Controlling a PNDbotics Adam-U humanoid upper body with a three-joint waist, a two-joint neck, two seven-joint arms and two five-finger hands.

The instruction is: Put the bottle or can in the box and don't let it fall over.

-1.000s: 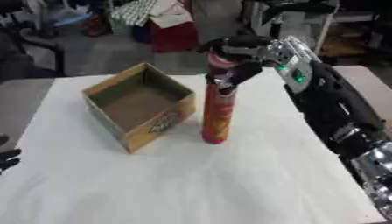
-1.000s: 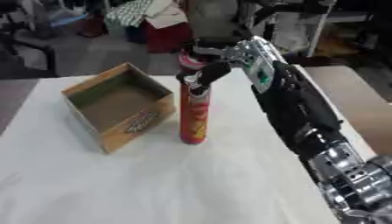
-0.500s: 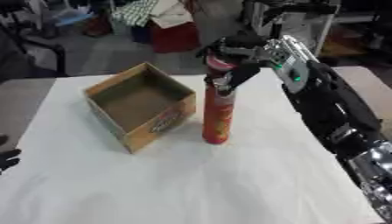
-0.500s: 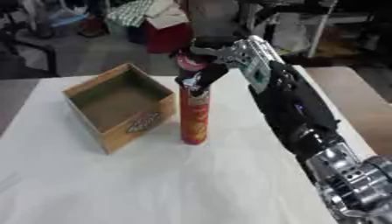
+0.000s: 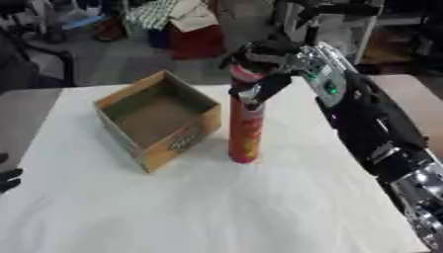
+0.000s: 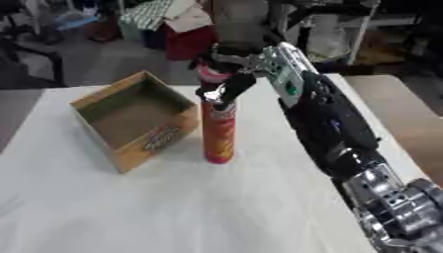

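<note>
A tall red can [image 5: 245, 131] stands upright on the white table [image 5: 216, 207], just right of an open cardboard box [image 5: 179, 142]. The can's base rests on the cloth, close to the box's right corner without clearly touching it. My right hand [image 5: 266, 59] comes in from the upper right and is curled round the can's top end, hiding the lid. The box is empty inside. A dark part of my left hand [image 5: 7, 176] shows at the lower left edge, far from both.
The white cloth spreads wide in front of the box and the can. Beyond the table's far edge stand chairs, a red bin [image 5: 197, 37] and other clutter. A brown surface [image 6: 407, 113] borders the table on the right.
</note>
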